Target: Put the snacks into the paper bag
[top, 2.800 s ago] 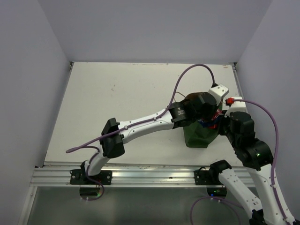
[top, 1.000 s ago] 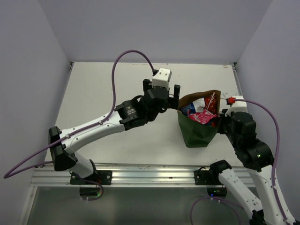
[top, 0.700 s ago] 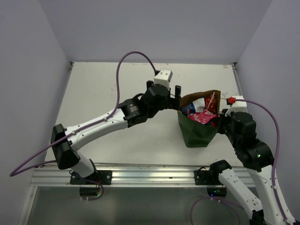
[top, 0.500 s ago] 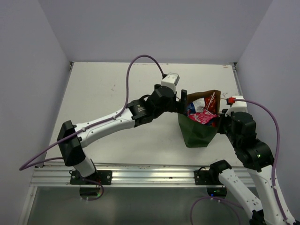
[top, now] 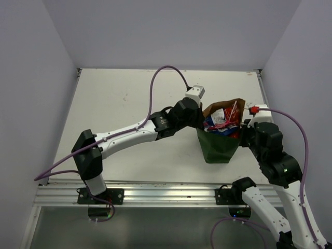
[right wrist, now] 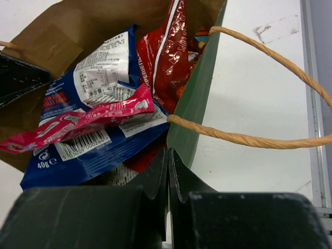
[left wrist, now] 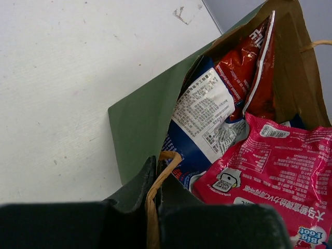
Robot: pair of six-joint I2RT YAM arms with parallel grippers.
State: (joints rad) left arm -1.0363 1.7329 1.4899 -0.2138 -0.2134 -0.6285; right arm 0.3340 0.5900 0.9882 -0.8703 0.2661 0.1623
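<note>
Toward the right of the surface [top: 129, 98], you have the paper bag [top: 218, 148] standing mouth-up, with the snacks [top: 223, 122] lying inside. Your left fingers [left wrist: 132, 199] are pinched onto its left rim and rope handle [left wrist: 155, 181], and your right fingers [right wrist: 155, 176] clamp the opposite wall. Only the wrist views show labels; the lower packets are hidden

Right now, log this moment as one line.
left end effector: shut on bag rim | right end effector: shut on opposite rim | snacks: inside bag
</note>
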